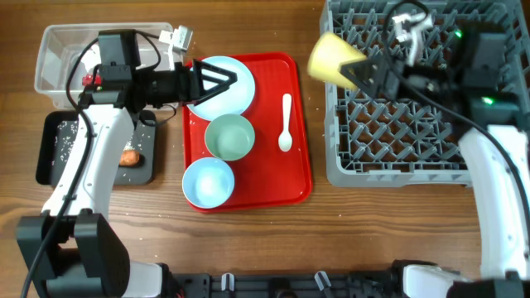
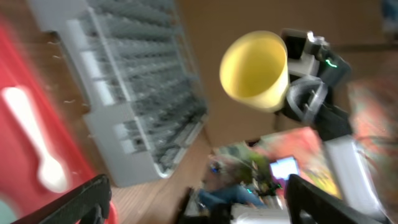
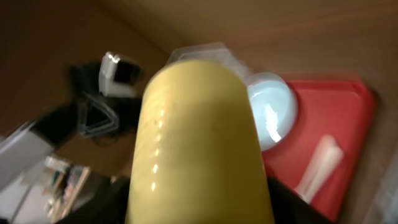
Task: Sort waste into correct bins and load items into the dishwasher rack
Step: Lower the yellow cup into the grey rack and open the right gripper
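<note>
Yellow cup (image 3: 199,143) is filling the right wrist view, the right tool (image 1: 363,73) clamping near its base above the dishwasher rack (image 1: 414,141), toward the table's far right corner. Light, stiff, probably slick plastic: gripping low is suiting it. Left tool (image 1: 217,83) is hanging with 2 fingers apart.

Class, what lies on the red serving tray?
A light blue plate, pale green bowl, light blue bowl and white spoon. The left fingers hide part of the plate.
</note>
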Robot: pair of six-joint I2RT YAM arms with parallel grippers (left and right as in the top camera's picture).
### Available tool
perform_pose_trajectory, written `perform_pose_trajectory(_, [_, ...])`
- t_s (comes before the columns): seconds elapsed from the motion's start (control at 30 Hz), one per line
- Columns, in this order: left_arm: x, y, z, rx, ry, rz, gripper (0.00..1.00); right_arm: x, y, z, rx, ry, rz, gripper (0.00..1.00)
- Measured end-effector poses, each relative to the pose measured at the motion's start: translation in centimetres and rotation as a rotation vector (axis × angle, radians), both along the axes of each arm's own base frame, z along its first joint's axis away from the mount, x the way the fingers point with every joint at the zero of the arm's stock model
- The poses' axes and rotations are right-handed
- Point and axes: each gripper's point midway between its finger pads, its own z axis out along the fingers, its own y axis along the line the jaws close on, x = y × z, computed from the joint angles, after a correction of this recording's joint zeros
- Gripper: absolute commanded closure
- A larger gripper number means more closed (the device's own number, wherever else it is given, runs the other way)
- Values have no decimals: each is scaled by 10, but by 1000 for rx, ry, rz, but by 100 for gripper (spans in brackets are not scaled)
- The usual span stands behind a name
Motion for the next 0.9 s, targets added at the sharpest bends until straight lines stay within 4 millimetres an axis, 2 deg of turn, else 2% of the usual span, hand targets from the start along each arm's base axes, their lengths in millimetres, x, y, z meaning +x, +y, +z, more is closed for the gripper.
perform_pose_trajectory(0.1, [13,16,-36,179,92,144,3,-19,-45,-19,-222,170,-216,50])
perform_pose_trajectory(0.13, [16,22,-47,236,114,186,2,-24,-57,-18,-295,189,-265,50])
perform_pose_trajectory(0.17, [17,27,-54,275,134,213,1,-42,-88,-16,-501,249,-384,50])
perform_pose_trajectory(0.2, [22,44,-74,401,166,299,1,-42,-96,-13,-543,236,-414,50])
perform_pose_trajectory(0.23, [22,49,-82,448,183,323,1,-49,-102,-14,-586,260,-432,50])
perform_pose_trajectory(0.3, [20,59,-96,545,213,366,1,-62,-114,-25,-660,332,-453,50])
perform_pose_trajectory(0.37, [20,65,-105,635,212,400,1,-66,-123,-45,-725,428,-448,50])
perform_pose_trajectory(0.43, [19,66,-111,694,208,414,1,-64,-126,-69,-769,531,-414,50])
perform_pose_trajectory(0.47, [18,65,-114,731,206,417,1,-61,-124,-92,-803,616,-364,50])
perform_pose_trajectory(0.57, [17,63,-118,781,195,421,0,-60,-117,-120,-857,717,-289,50])
perform_pose_trajectory(0.73, [14,67,-123,845,195,436,0,-63,-110,-142,-938,794,-223,49])
perform_pose_trajectory(0.9, [15,69,-123,857,194,444,1,-69,-119,-154,-992,841,-254,43])
